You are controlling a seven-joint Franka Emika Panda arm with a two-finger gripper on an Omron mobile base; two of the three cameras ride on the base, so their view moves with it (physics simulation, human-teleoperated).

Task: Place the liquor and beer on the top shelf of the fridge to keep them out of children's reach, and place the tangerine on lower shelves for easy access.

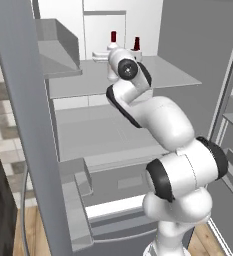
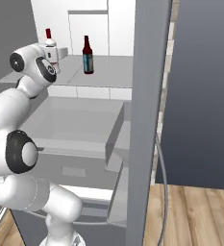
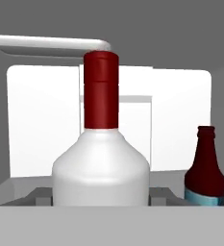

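- The liquor (image 3: 101,158) is upright just above the top shelf (image 2: 108,67) of the fridge (image 2: 149,96).
- The beer (image 2: 87,55) stands beside the liquor.
- The gripper (image 1: 111,67) is at the liquor; its grip cannot be told.

The beer is standing upright on the top shelf (image 2: 108,69) inside the fridge (image 2: 149,120), the liquor upright just above the shelf. The liquor (image 2: 50,48) is left of the beer (image 2: 87,55) in the right base view, the two near each other but apart. In the hand view the liquor (image 3: 101,158) is looming close in front, the beer (image 3: 205,170) sitting to its right and farther back. The lower shelves (image 1: 103,132) are lying beneath.
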